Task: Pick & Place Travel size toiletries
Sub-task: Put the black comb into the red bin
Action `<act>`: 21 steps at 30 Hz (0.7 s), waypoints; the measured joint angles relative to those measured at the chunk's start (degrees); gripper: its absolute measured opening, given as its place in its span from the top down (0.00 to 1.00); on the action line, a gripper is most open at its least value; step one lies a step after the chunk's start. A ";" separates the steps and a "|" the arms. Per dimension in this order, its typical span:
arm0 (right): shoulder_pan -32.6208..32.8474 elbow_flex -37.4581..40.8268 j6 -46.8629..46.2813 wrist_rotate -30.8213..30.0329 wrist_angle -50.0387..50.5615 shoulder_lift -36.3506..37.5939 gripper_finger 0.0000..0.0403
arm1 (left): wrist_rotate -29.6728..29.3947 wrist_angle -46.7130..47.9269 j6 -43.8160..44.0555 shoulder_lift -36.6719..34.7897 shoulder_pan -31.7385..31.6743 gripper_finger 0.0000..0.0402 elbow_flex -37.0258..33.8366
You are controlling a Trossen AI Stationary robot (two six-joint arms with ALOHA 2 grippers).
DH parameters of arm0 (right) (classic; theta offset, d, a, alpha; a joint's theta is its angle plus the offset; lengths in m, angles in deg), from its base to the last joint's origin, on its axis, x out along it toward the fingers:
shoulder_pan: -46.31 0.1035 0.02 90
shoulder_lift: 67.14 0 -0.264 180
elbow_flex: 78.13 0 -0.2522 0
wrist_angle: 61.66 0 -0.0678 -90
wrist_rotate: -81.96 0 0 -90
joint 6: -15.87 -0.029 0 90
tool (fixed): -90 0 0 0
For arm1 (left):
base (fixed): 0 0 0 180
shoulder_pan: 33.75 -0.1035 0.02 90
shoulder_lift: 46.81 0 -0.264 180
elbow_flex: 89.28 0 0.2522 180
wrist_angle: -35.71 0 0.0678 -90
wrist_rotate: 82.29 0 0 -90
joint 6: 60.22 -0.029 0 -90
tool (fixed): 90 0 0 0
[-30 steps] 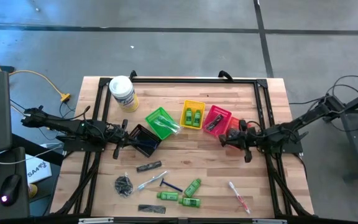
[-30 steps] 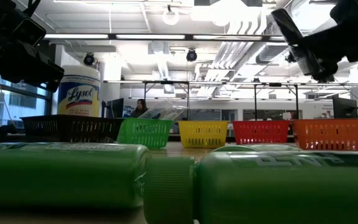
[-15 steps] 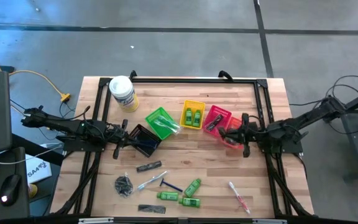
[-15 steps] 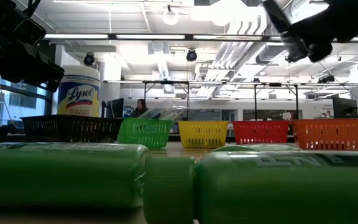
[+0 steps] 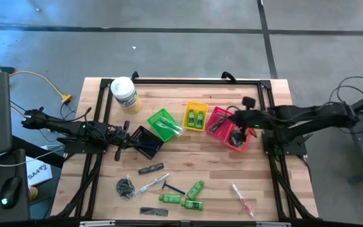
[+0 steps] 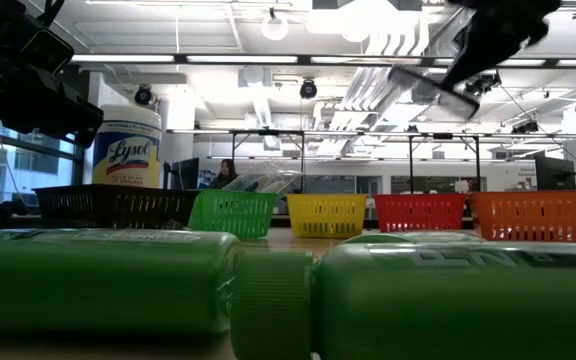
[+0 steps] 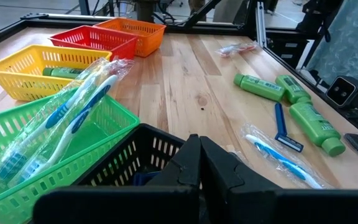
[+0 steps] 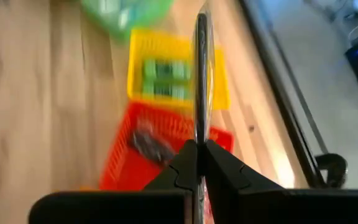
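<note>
— Wooden planking forms the table (image 5: 188, 164), and five small baskets are ranged across its middle. Where is the right gripper (image 8: 199, 146) placed?

— It is held high over the red basket (image 5: 219, 118), far of the orange one (image 5: 241, 140). Its fingers are pinched on a thin flat wrapped item (image 8: 201, 74), which is seen edge-on and cannot be identified with certainty.

— Why is it carried so high?

— Probably so that the basket rims are cleared before a drop. A dark item is already lodged in the red basket, so sorting by kind is suggested: two green bottles are kept in the yellow basket (image 5: 196, 115) and wrapped toothbrushes in the green one (image 5: 162, 124).

— And the left gripper (image 7: 199, 140)?

— It is parked at the black basket (image 5: 147, 142), fingers pressed together, nothing held.

— What is left?

— Green bottles (image 5: 194, 189), a razor (image 5: 172, 187), a comb (image 5: 151, 168), a mesh bundle (image 5: 125, 187) and a toothbrush (image 5: 241, 198) are scattered on the near boards.
</note>
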 joint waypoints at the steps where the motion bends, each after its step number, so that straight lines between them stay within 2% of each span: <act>1: -1.48 -0.78 2.24 1.19 1.21 -2.24 0.97 | -0.01 0.00 -0.01 0.00 0.00 1.00 0.00; 5: -5.76 -2.40 12.70 2.70 4.70 -10.43 0.97 | -0.02 0.00 -0.01 0.00 -0.01 1.00 0.00; 9: -7.60 -3.43 20.66 1.57 5.22 -17.10 0.97 | -0.02 0.00 0.00 0.00 -0.01 1.00 0.00; 21: -10.04 -4.98 28.16 4.25 5.84 -31.55 0.97 | -0.15 -0.02 0.00 0.00 -0.01 1.00 -0.01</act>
